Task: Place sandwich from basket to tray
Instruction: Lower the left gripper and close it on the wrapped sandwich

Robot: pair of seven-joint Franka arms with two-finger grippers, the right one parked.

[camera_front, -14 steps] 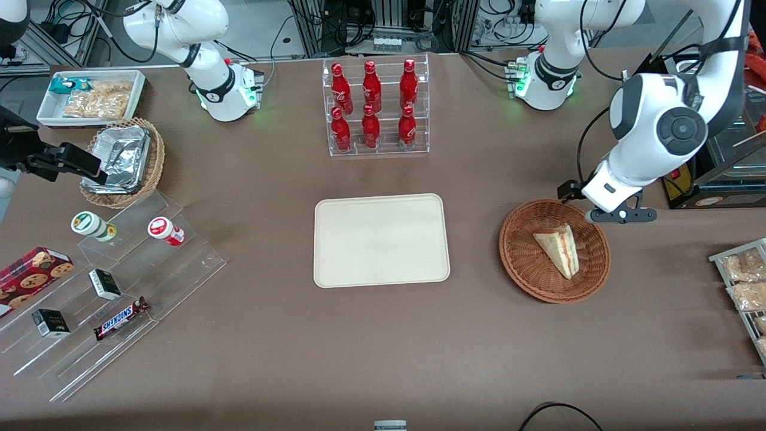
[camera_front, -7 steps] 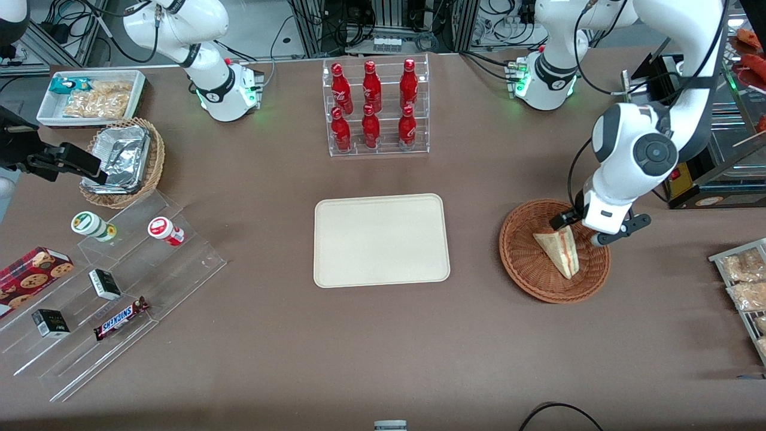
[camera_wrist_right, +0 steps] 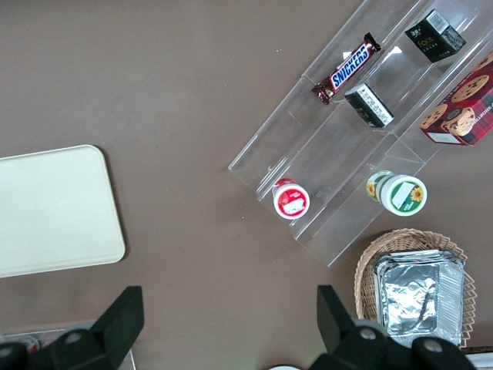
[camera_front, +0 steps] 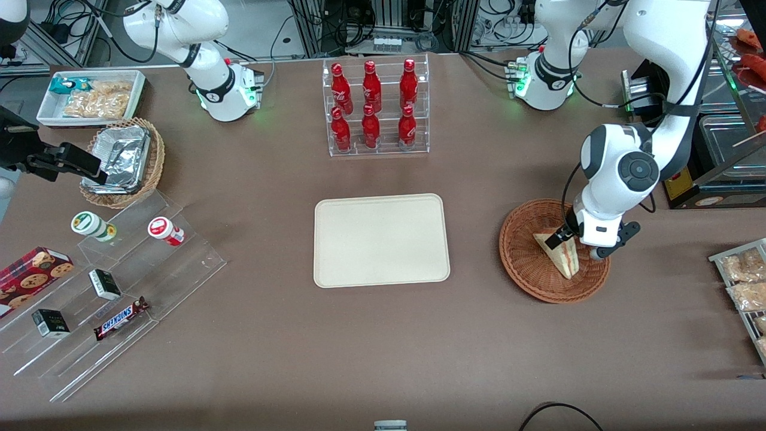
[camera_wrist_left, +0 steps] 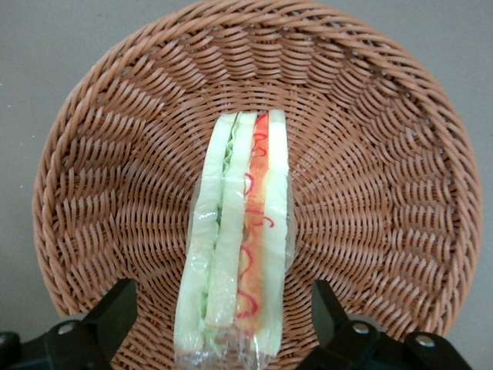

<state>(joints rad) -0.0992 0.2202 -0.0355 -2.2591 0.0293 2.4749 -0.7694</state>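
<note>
The sandwich [camera_front: 562, 258], a wrapped wedge of pale bread with red and pink filling, lies in the round reddish-brown wicker basket [camera_front: 526, 263] toward the working arm's end of the table. My left gripper [camera_front: 579, 244] is above the basket, open, not yet down beside the sandwich. In the left wrist view the sandwich [camera_wrist_left: 235, 247] stands on edge inside the basket, below the black fingers [camera_wrist_left: 115, 312], which stand apart from it. The cream-beige tray [camera_front: 381, 239] lies flat at mid-table, bare.
A clear rack of red bottles [camera_front: 374, 108] stands farther from the front camera than the tray. A bin of snack packets [camera_front: 742, 287] lies at the working arm's table edge. A foil-lined tan basket [camera_front: 122, 161], a white bin [camera_front: 90, 96] and a stepped acrylic stand [camera_front: 108, 287] lie toward the parked arm's end.
My left gripper has moved down toward the sandwich but is still above it and the basket. The sandwich has not moved.
</note>
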